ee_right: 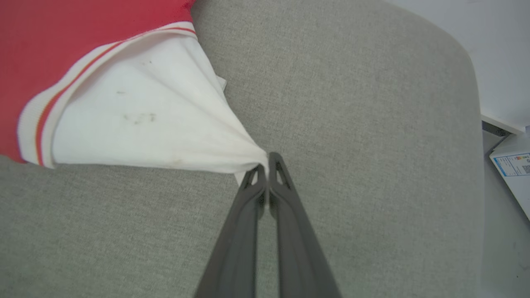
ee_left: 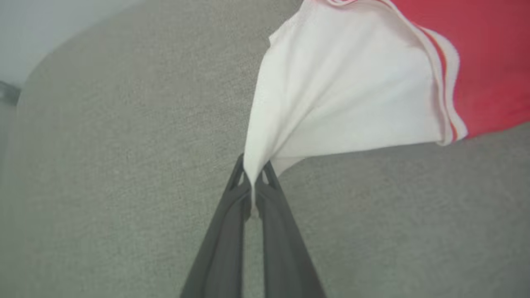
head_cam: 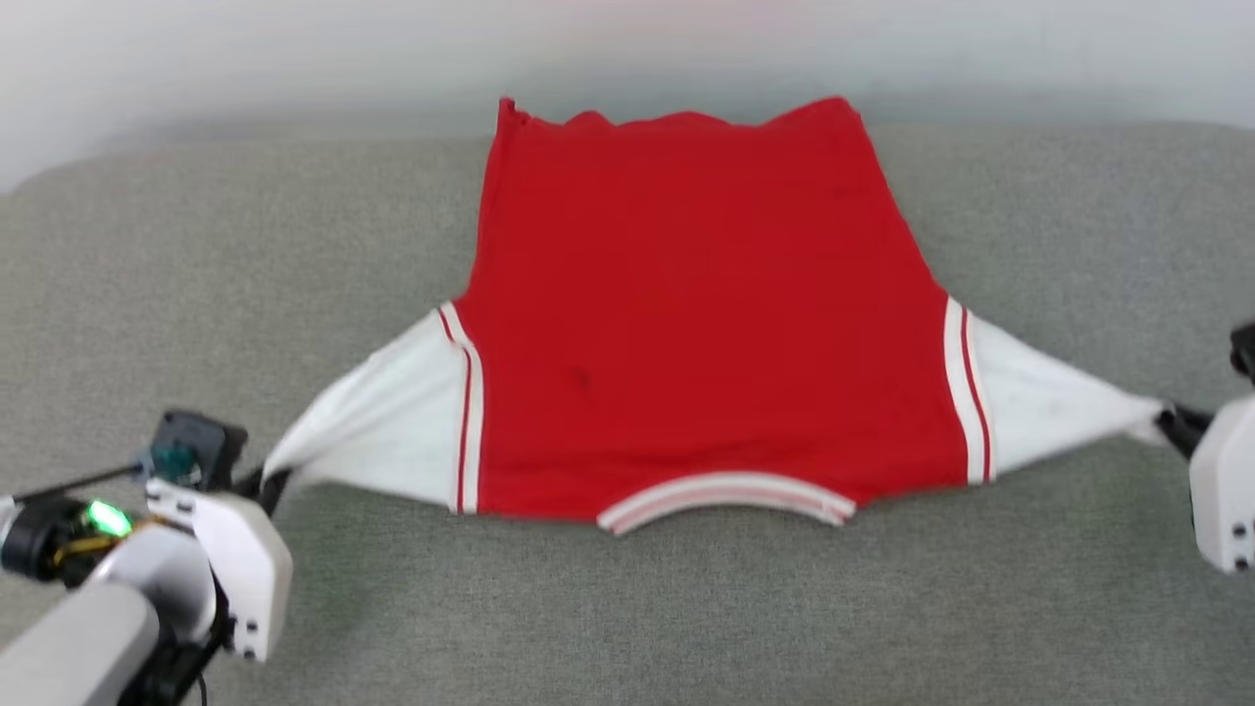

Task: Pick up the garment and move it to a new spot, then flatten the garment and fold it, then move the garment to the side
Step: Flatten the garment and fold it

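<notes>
The garment (head_cam: 686, 324) lies spread on the grey fabric surface (head_cam: 686, 608), plain red side up, striped collar toward me, hem at the far edge. Its white sleeves are pulled out taut to both sides. My left gripper (head_cam: 267, 480) is shut on the tip of the left white sleeve (ee_left: 331, 95), the cloth pinched between the dark fingertips of that gripper (ee_left: 252, 182). My right gripper (head_cam: 1172, 424) is shut on the tip of the right white sleeve (ee_right: 136, 120), which bears a few small dark smudges; that gripper (ee_right: 266, 169) pinches the cloth at its point.
The grey surface (ee_right: 372, 124) curves off at its far right edge, with a pale floor and a white box with a label (ee_right: 513, 165) beyond it. A pale wall (head_cam: 627, 49) rises behind the surface.
</notes>
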You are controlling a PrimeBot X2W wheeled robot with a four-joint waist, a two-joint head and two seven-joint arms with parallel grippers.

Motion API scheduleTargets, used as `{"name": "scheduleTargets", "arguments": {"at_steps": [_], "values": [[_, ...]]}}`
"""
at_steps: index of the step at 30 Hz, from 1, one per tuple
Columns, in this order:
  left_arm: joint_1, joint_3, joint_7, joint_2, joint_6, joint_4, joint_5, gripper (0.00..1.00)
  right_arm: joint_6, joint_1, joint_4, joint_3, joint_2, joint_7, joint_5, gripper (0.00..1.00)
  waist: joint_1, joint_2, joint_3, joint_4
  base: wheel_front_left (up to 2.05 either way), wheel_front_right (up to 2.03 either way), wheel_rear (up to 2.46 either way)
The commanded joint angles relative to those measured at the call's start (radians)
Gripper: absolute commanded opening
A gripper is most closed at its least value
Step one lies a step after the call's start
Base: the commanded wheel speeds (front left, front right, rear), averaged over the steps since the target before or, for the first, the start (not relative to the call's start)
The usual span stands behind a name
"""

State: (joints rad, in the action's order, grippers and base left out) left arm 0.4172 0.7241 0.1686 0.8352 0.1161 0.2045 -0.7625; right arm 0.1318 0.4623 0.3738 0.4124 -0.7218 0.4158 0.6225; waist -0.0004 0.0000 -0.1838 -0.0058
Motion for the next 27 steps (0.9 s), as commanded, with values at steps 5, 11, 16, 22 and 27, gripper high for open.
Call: {"name": "scheduleTargets", "arguments": {"at_steps": [5, 11, 16, 22, 27], "values": [[-0.127, 0.004, 0.042, 0.069, 0.052, -0.107, -0.042, 0.00, -0.002, -0.169, -0.091, -0.059, -0.028, 0.050, -0.009, 0.00, 0.0004, 0.0000, 0.038, -0.005, 0.00, 0.00, 0.00], [-0.274, 0.036, 0.095, 0.132, 0.100, -0.234, -0.090, 0.00, -0.002, -0.363, -0.204, -0.146, -0.006, 0.145, -0.006, 0.00, 0.0004, 0.0000, 0.058, -0.017, 0.00, 0.00, 0.00], [-0.350, 0.045, 0.110, 0.147, 0.132, -0.308, -0.135, 0.00, -0.002, -0.478, -0.289, -0.224, 0.027, 0.219, -0.017, 0.00, 0.0004, 0.0000, 0.063, -0.023, 0.00, 0.00, 0.00], [-0.343, 0.040, 0.097, 0.122, 0.124, -0.374, -0.150, 0.00, -0.002, -0.512, -0.362, -0.308, 0.081, 0.258, -0.034, 1.00, 0.0004, 0.0000, 0.055, -0.017, 0.00, 0.00, 0.00], [-0.311, 0.040, 0.119, 0.113, 0.110, -0.455, -0.157, 0.00, -0.002, -0.465, -0.437, -0.362, 0.096, 0.321, -0.010, 1.00, 0.0004, 0.0000, 0.024, 0.006, 0.00, 0.00, 0.00]]}}
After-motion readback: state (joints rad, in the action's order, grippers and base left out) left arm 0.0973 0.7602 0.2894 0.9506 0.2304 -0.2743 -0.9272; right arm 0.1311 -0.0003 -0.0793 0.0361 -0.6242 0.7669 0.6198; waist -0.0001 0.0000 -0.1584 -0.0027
